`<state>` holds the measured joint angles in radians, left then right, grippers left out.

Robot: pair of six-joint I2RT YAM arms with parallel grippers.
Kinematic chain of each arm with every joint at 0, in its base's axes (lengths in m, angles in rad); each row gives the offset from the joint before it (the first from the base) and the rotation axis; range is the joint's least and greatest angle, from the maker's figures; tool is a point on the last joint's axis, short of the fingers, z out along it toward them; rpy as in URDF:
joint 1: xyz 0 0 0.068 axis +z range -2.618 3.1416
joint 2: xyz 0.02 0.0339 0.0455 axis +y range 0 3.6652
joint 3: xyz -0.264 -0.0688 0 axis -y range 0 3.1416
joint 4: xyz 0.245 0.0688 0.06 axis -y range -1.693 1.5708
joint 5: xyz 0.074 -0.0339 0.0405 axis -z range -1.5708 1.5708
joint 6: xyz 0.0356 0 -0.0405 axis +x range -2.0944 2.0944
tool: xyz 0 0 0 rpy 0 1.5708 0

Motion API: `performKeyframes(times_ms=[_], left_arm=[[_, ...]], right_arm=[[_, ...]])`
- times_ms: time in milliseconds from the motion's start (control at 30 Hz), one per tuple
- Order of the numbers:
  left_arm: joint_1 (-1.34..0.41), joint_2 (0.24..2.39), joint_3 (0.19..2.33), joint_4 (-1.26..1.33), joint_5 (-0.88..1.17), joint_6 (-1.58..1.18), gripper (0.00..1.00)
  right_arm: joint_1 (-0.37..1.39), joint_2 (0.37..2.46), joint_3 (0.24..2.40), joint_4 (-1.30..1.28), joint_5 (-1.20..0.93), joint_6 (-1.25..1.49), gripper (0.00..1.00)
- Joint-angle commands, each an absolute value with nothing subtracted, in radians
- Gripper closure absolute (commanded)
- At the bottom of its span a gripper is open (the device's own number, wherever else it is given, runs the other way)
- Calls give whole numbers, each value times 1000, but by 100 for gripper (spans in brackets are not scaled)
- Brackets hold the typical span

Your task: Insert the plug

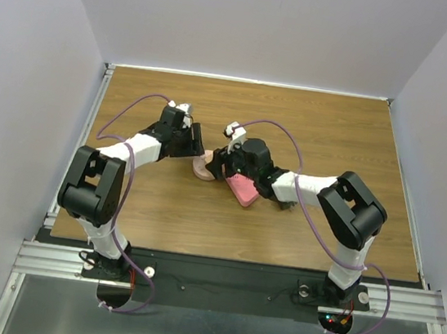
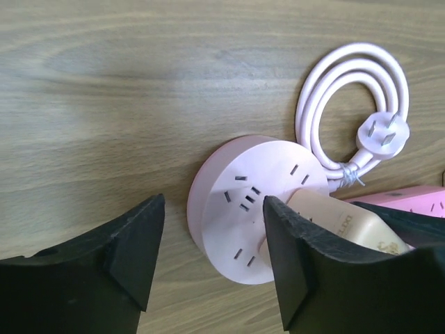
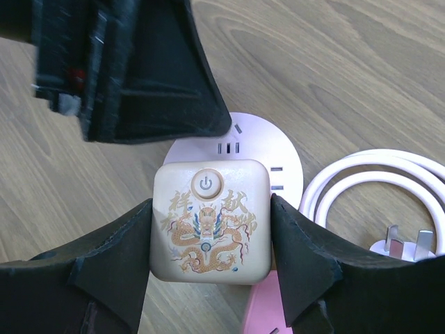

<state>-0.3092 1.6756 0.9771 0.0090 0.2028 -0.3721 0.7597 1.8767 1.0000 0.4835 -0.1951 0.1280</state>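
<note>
A round pink power socket (image 2: 243, 209) lies on the wooden table, also seen in the top view (image 1: 202, 169) and the right wrist view (image 3: 281, 149). My right gripper (image 3: 211, 202) is shut on a beige square plug (image 3: 211, 223) with a dragon print and a power button, holding it against the socket's face; its prongs are hidden. The plug also shows in the left wrist view (image 2: 341, 219). My left gripper (image 2: 212, 202) is open and empty. One finger is over the table left of the socket, the other over the socket next to the plug.
The socket's pink cable (image 2: 348, 90) lies coiled beside it, ending in its own plug (image 2: 382, 132). A pink rectangular block (image 1: 243, 189) lies under my right gripper. The left gripper's body (image 3: 132, 69) hangs close above the socket's far side.
</note>
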Motion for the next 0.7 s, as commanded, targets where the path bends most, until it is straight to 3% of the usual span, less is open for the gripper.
performKeyframes(times_ms=[0, 300, 567, 633, 667], left_arm=[[-298, 1566, 989, 6, 120, -382, 29], [-295, 1468, 960, 6, 74, -394, 27], [-295, 1450, 962, 17, 86, -390, 25], [-295, 1447, 962, 15, 87, -390, 23], [-295, 1444, 962, 15, 87, -390, 22]], right_arm=[[776, 1947, 982, 84, -97, 235, 100], [775, 1937, 1061, 68, 93, 229, 100], [775, 1931, 1146, 64, -32, 184, 99], [776, 1933, 1166, 63, -72, 180, 91], [776, 1933, 1176, 63, -80, 176, 77]])
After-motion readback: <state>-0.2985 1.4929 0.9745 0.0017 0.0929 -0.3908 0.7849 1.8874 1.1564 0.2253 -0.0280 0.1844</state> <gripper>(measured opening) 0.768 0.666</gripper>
